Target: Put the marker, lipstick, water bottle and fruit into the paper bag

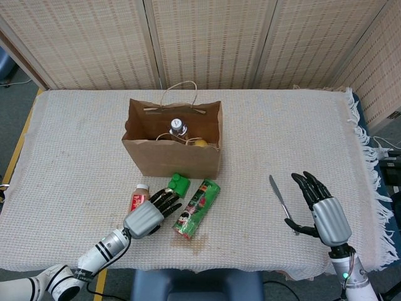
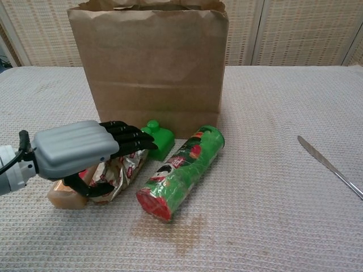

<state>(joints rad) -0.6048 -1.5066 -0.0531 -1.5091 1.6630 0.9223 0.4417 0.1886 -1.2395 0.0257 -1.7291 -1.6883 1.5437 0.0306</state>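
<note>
Brown kraft paper bag [image 1: 172,157] with twisted paper handles stands upright near the middle of a desk [image 1: 75,138] covered in cream woven cloth, its mouth open. Inside it, the head view shows a clear water bottle [image 1: 178,128] with a silver cap standing upright and a round yellow fruit [image 1: 199,143] just beside it.

In front of the bag, the robot's left hand [image 2: 76,150], grey-backed with black fingers [image 2: 127,136], lies over a crinkled silver-and-red foil packet, beside a small bottle with a white cap that rests on its side on the cloth. The fingers reach forward above the foil packet and the thumb hooks around its near side, though whether the hand truly grips it cannot be told. Just past the fingertips sits a small green plastic block with a round knob on top [image 2: 159,139], close against the foot of the bag. A green cylindrical snack can with a red end [image 2: 181,170] lies on its side beside the hand, its far end pointing toward the bag.

Well apart on the other side of the desk, the robot's right hand [image 1: 322,210] hovers with fingers spread and holding nothing. A silver table knife [image 1: 282,202] lies flat on the cloth just beside it, and the thumb tip is close to the knife's handle end.
</note>
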